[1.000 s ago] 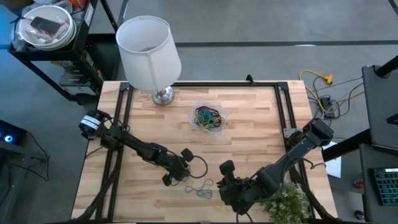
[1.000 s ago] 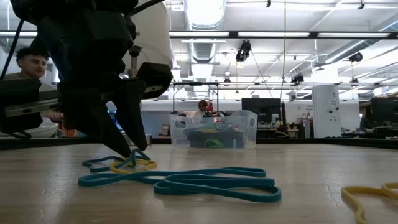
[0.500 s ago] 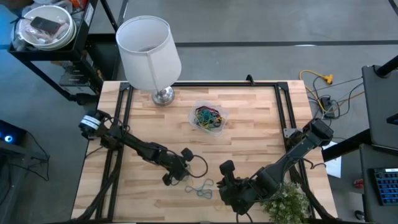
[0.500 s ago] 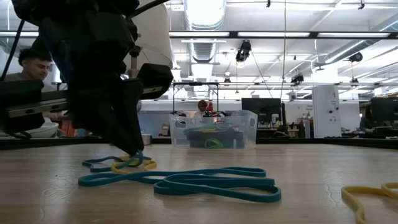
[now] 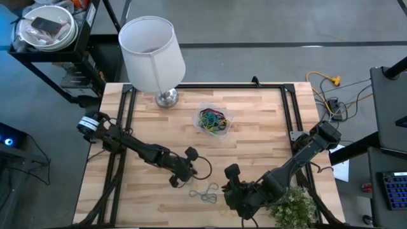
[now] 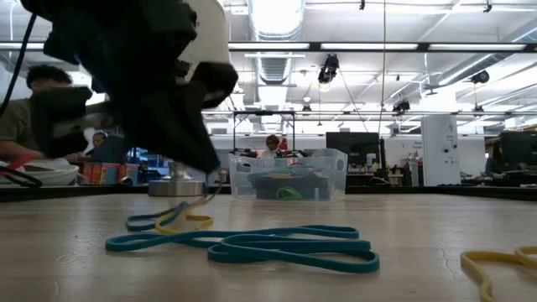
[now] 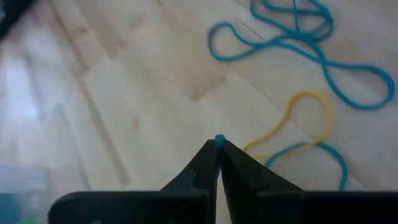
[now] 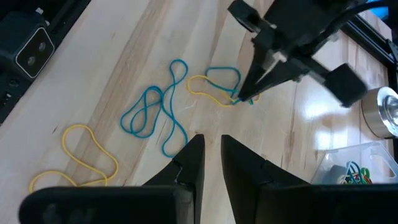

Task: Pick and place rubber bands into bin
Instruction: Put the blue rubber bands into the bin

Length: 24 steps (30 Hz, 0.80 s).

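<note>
My left gripper [image 7: 219, 146] is shut on a small blue rubber band [image 8: 222, 79] that is tangled with a yellow one [image 7: 311, 106], just above the table's near middle. A larger twisted blue band [image 6: 277, 245] lies flat beside them, and another yellow band [image 8: 81, 155] lies farther off. The clear bin [image 5: 213, 121], with several coloured bands inside, stands toward the far middle. My right gripper [image 8: 211, 155] hovers nearly shut near the table's near edge, above the bands and holding nothing. My left gripper pinches a bit of the small blue band [image 7: 219, 138] at the very ends of its two fingers. The fingers slant down from the table's left. That end is raised; the rest of the band [image 6: 147, 221] still lies on the wood. Whether the yellow band is pinched too, I cannot tell.
A white lamp [image 5: 152, 54] stands at the far left, its metal base [image 8: 382, 112] close to the bin. A green plant [image 5: 292, 207] sits at the near right corner. A person [image 6: 38, 101] is beyond the table's far left.
My left gripper has shut on the small blue band, its fingers having stood open on either side of it, and has then risen a little. The pinched end of the band has come up with it, while the rest stays on the table.
</note>
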### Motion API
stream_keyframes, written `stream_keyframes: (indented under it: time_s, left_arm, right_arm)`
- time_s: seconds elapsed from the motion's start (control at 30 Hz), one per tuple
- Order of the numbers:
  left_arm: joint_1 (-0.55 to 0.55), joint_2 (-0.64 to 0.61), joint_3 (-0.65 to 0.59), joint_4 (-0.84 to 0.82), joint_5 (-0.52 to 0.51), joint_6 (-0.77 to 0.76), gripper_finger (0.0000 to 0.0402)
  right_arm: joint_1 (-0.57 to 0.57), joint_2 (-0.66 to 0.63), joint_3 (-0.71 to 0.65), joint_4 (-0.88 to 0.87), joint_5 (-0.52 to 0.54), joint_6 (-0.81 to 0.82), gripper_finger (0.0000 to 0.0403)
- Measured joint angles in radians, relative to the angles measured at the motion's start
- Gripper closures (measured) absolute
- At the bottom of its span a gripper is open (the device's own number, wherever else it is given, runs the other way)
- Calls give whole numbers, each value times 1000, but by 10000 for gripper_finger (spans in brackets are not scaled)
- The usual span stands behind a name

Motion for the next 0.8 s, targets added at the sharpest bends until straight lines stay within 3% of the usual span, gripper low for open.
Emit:
stream_keyframes:
  time_s: [0.37,0.8]
  left_arm:
    - [-32,-151,9,1,-210,22,401]
    - [-31,-290,9,97,-283,154,401]
  right_arm:
    - [0,0,0,0,0,0,355]
    - [0,0,0,-1,0,0,355]
